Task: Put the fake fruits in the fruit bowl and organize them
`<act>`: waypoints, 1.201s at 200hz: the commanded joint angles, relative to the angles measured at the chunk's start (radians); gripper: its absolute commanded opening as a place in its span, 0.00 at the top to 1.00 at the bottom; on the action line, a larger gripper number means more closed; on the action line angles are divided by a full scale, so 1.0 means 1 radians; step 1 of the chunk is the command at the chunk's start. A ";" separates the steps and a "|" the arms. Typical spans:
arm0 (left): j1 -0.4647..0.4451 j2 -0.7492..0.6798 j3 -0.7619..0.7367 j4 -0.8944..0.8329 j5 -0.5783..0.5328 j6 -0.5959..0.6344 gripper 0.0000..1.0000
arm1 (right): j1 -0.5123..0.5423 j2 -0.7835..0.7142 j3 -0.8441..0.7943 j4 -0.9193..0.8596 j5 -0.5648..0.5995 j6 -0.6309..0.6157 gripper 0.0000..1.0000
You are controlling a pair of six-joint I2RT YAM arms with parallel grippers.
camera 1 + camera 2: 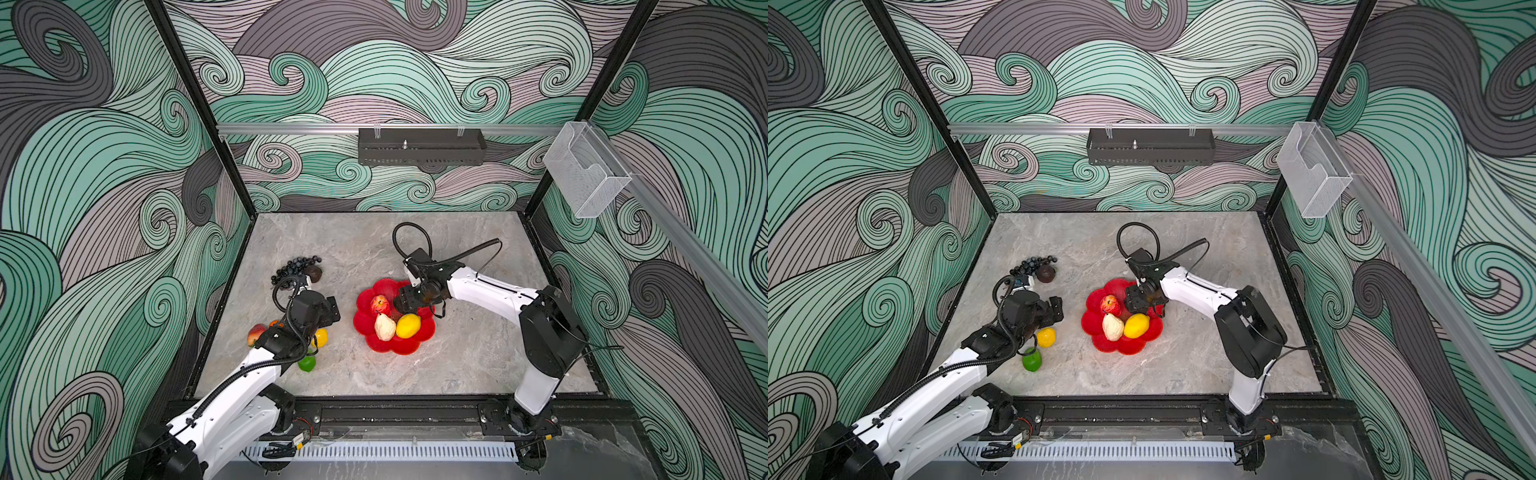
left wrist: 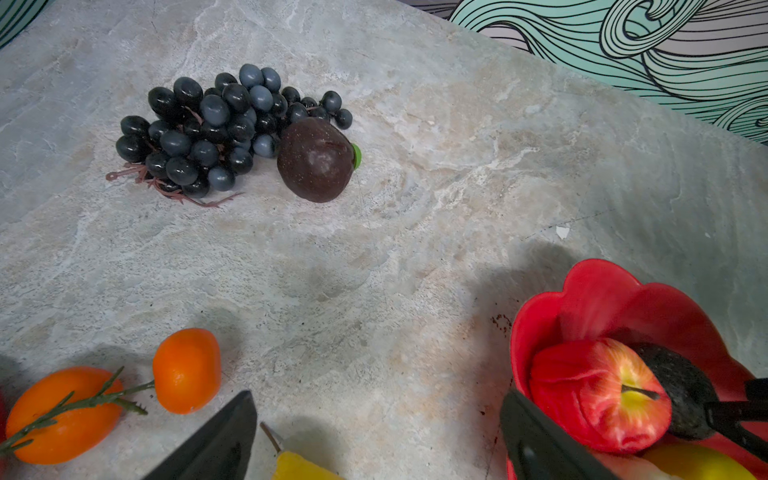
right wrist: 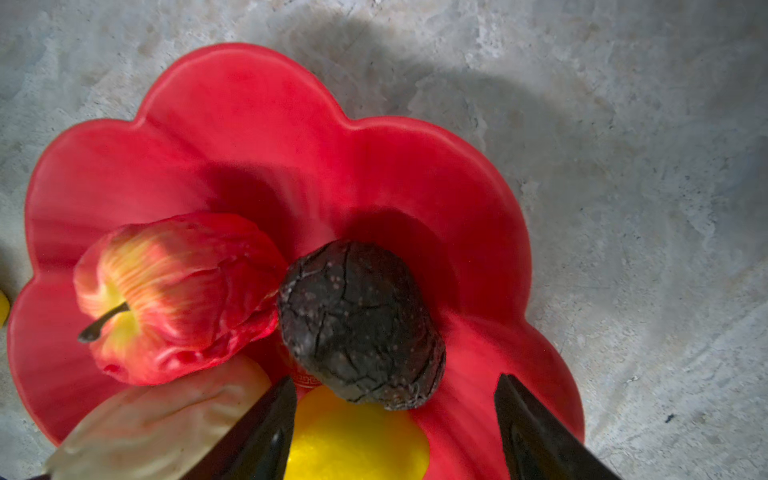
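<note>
Fingers of the right gripper (image 3: 395,380) stand apart over the fruit bowl (image 3: 249,104), clamped on nothing. Just ahead of their tips, in line with the gap, the avocado (image 3: 357,324) lies in the bowl, touching the apple (image 3: 174,291). The pear (image 3: 158,419) lies beside one finger and a lemon (image 3: 357,440) under the gap. Fingers of the left gripper (image 2: 376,395) are spread wide and empty above the table (image 2: 415,208). Well ahead of them lie the grape bunch (image 2: 216,129) and a dark brown fruit (image 2: 316,160). Two oranges (image 2: 187,370) lie beyond one finger, the bowl past the other.
</note>
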 commanded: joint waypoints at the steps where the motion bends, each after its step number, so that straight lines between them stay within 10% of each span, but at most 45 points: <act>1: 0.007 0.010 0.036 -0.003 -0.003 0.000 0.07 | -0.002 0.030 0.004 0.038 -0.023 0.021 0.24; 240: 0.007 0.016 0.037 -0.003 -0.002 0.003 0.07 | 0.004 0.089 0.061 0.058 -0.051 -0.019 0.50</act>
